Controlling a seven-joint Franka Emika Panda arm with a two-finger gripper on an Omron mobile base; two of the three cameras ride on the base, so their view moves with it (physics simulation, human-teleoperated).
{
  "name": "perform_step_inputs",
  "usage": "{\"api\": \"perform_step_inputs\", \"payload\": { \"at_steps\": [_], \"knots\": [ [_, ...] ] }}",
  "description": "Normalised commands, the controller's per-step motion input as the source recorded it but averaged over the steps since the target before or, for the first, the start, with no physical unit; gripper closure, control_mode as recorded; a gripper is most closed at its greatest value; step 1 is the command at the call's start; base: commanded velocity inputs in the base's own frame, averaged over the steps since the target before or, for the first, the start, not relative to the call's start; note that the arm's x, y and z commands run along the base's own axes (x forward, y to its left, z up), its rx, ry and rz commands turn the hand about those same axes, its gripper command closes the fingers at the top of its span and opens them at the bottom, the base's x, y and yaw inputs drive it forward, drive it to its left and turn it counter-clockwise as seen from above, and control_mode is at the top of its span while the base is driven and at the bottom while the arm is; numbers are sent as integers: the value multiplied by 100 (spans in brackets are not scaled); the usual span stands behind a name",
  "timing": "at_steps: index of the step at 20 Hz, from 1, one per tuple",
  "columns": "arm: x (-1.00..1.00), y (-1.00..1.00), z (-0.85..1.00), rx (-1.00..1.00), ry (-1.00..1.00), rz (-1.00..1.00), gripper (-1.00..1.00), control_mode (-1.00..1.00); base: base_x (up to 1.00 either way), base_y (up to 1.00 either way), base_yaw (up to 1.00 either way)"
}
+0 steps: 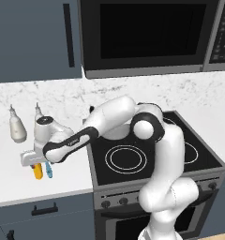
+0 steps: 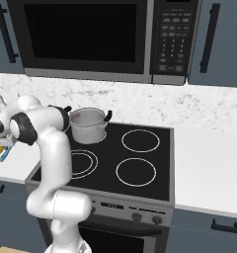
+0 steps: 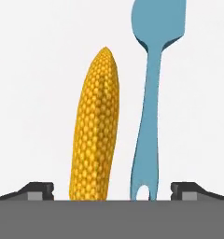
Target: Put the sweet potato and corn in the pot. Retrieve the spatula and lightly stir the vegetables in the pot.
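The corn (image 3: 96, 128) and the spatula (image 3: 153, 93) lie side by side on the white surface (image 3: 34, 93), nearest the hand camera and between the fingertips (image 3: 39, 190) of the gripper (image 3: 112, 191). The gripper is spread wide and released, grasping nothing, hovering just above both. In the left base view the gripper (image 1: 35, 161) hangs over the corn (image 1: 37, 172) and spatula (image 1: 48, 169). The pot (image 2: 88, 124) stands well apart on the stove (image 2: 140, 163), off to the gripper's side.
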Motion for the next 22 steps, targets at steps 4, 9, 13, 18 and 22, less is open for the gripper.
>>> {"api": "perform_step_inputs", "payload": {
  "at_steps": [4,9,13,18,22],
  "knots": [
    [36,55,-11,0,0,-13,-100,-100,0,0,0],
    [20,17,-8,0,5,-8,-100,-100,0,0,0],
    [9,-7,-10,0,3,-5,-100,-100,0,0,0],
    [1,-42,-4,0,1,-2,-100,-100,0,0,0],
    [4,-34,-16,0,0,-2,-100,-100,0,0,0]
  ]
}}
